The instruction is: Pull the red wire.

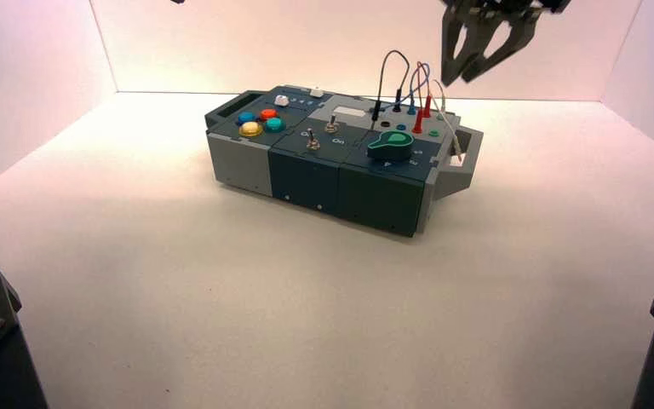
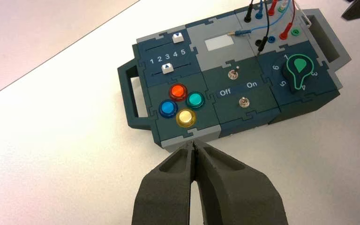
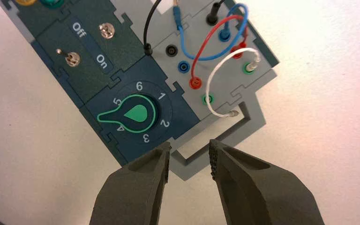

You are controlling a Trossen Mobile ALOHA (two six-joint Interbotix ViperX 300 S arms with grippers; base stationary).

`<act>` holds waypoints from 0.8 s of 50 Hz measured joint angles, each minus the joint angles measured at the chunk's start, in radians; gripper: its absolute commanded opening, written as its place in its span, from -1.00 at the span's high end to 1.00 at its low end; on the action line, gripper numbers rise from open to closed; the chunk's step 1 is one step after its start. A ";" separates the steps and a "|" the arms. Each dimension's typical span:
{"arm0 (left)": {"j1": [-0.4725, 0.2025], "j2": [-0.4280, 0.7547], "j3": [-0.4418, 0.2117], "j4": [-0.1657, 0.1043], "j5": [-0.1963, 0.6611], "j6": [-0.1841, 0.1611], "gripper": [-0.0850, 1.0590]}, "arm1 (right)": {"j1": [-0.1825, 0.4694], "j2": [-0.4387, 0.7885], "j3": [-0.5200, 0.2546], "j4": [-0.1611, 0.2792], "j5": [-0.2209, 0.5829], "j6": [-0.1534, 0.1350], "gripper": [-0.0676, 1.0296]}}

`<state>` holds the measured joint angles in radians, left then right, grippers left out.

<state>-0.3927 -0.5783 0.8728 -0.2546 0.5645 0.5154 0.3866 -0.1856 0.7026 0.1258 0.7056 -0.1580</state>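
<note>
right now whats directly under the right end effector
The right end effector, open, hangs above the box's grey end handle, beside the green knob. The red wire sits further in, both plugs seated. The table under the box is hidden.

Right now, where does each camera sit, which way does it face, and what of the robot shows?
High view: above and behind, looking down at the box; right gripper hangs over the wires.
Left wrist view: on the left arm, facing the button end; left gripper fingers closed.
Right wrist view: on the right arm, looking down at the green knob and red wire; fingers apart.
All share the knob.
</note>
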 measured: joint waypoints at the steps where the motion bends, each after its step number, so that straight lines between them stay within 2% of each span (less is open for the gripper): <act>1: 0.000 0.002 0.000 0.000 0.000 0.000 0.91 | 0.002 0.005 0.000 0.000 -0.002 0.002 0.05; 40: 0.000 0.015 -0.003 0.000 -0.006 0.000 0.91 | 0.032 0.183 -0.077 0.015 -0.026 -0.002 0.05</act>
<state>-0.3927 -0.5630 0.8698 -0.2546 0.5584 0.5154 0.4188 -0.0031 0.6259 0.1411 0.6796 -0.1595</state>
